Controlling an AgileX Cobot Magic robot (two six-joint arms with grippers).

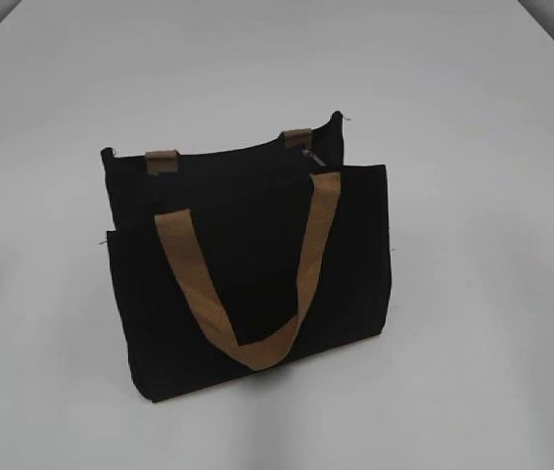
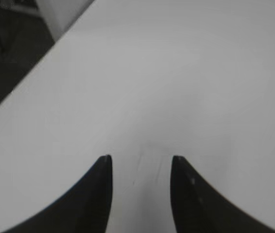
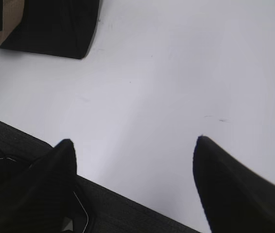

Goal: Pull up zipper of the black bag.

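The black bag (image 1: 248,264) stands upright in the middle of the white table, with a tan webbing handle (image 1: 248,294) hanging down its front. A small silvery zipper pull (image 1: 308,154) shows near the right end of the bag's top edge. A corner of the bag also shows at the top left of the right wrist view (image 3: 55,29). My left gripper (image 2: 141,160) is open over bare table, with no bag in its view. My right gripper (image 3: 133,141) is open wide and empty, near the table's front edge. Neither gripper shows in the exterior view.
The white table (image 1: 473,372) spreads around the bag on all sides. Its edge (image 2: 30,73) runs diagonally in the left wrist view, with dark floor beyond. A dark surface with a thin cable (image 3: 79,208) lies below the table's edge in the right wrist view.
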